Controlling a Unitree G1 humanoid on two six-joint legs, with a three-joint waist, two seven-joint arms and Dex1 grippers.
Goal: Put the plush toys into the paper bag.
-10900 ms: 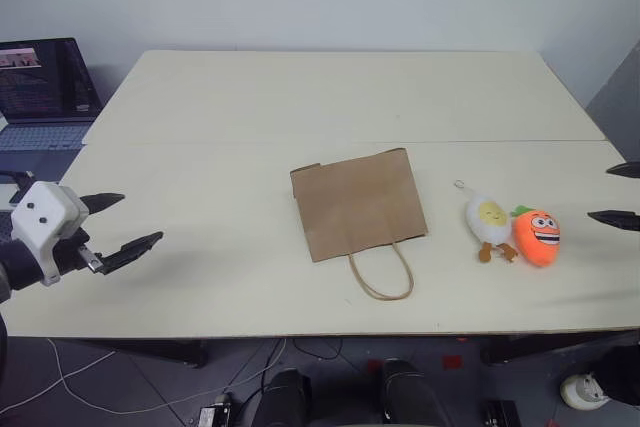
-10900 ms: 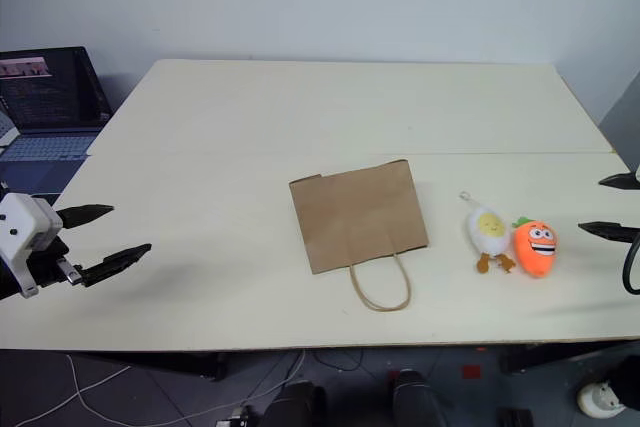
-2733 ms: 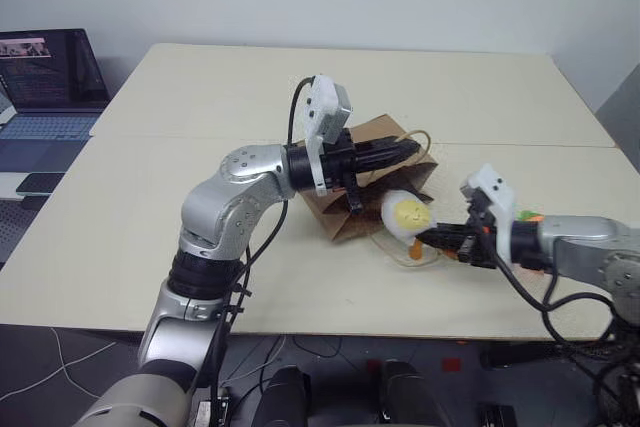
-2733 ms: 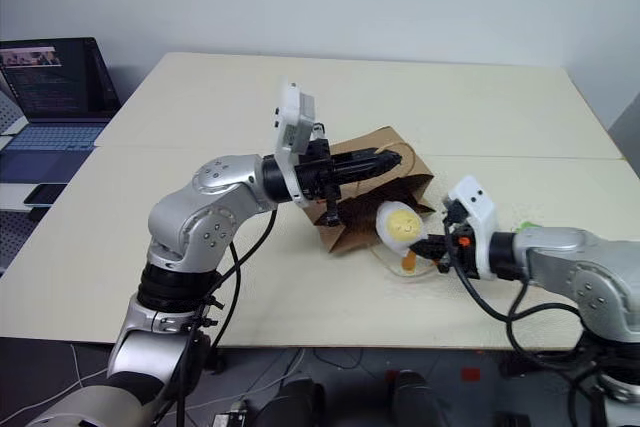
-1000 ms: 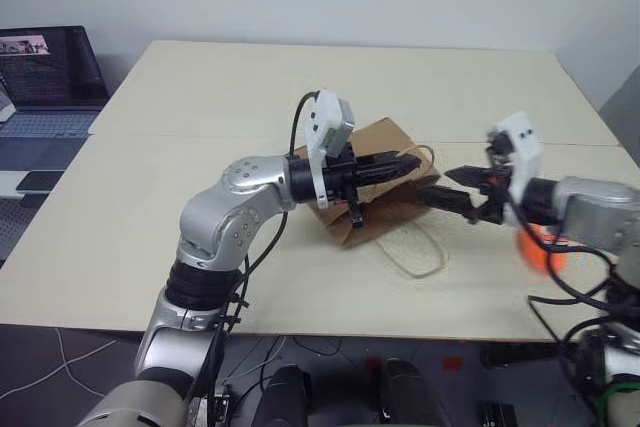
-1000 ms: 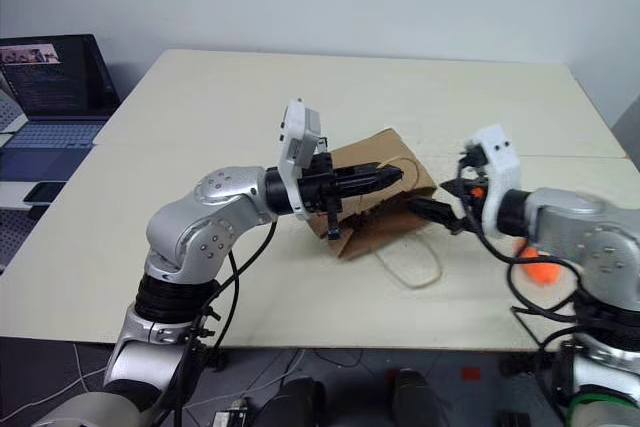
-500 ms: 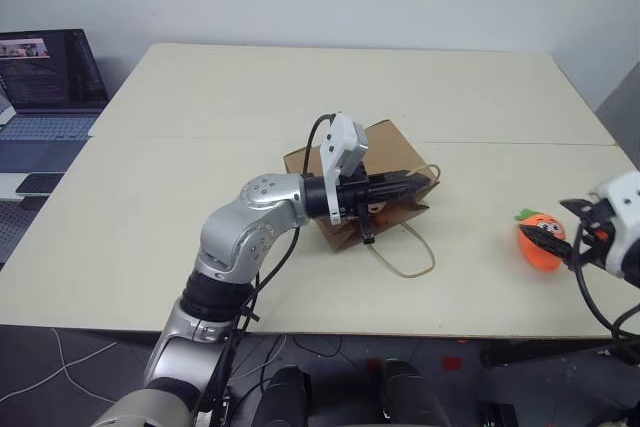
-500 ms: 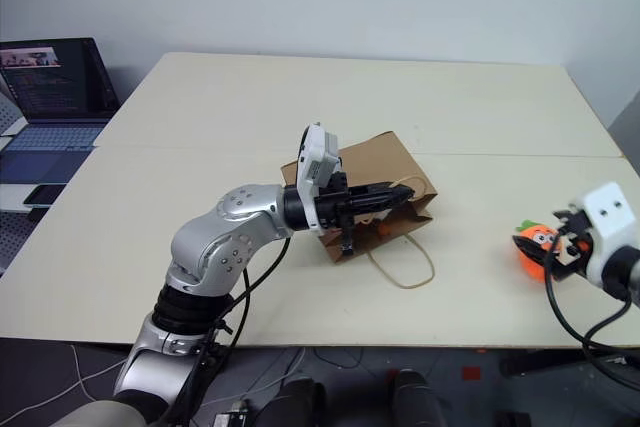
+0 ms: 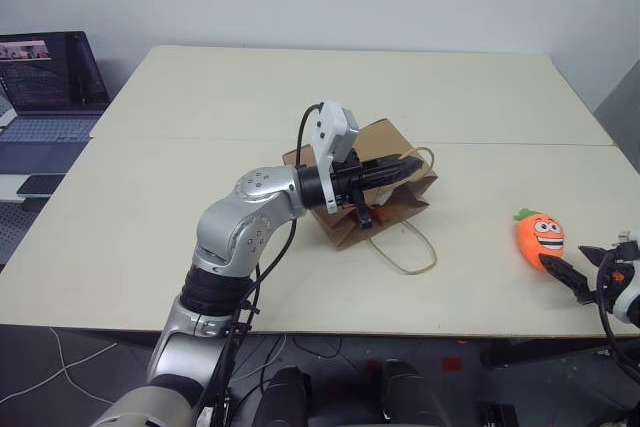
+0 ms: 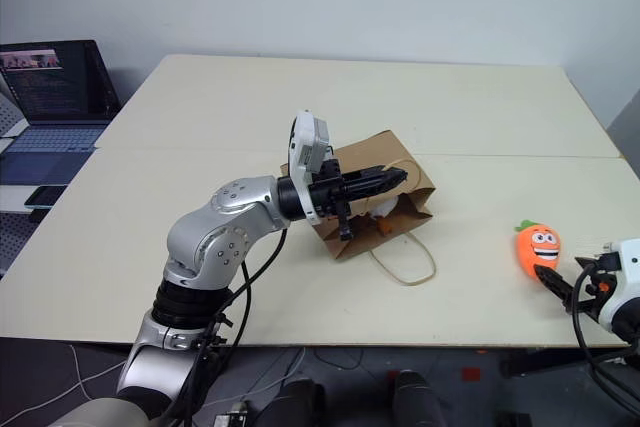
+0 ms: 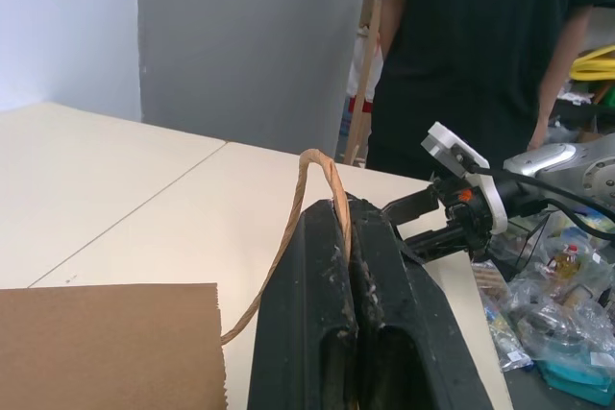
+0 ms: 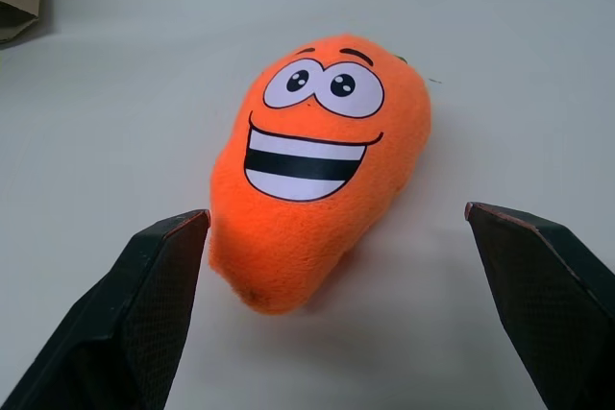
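The brown paper bag (image 9: 385, 142) lies in mid-table with its mouth towards my right. My left gripper (image 9: 410, 164) is shut on the bag's upper cord handle (image 11: 309, 175) and holds the mouth up. Part of the white egg toy (image 10: 378, 209) shows inside the opening. The orange carrot toy (image 9: 538, 237) lies on the table at the right, well apart from the bag. My right gripper (image 9: 573, 267) hovers low beside it near the front edge. In the right wrist view this gripper (image 12: 334, 214) is open, with its fingers either side of the carrot (image 12: 317, 170) and not touching it.
The bag's second handle loop (image 9: 405, 252) trails on the table towards the front edge. A laptop (image 9: 45, 72) stands on a side surface at the far left. A person in black (image 11: 480, 36) stands beyond the table's right end, near bags of clutter.
My right gripper has swung away from the bag's mouth to the right and down, ending low beside the carrot. The left gripper keeps its hold on the handle.
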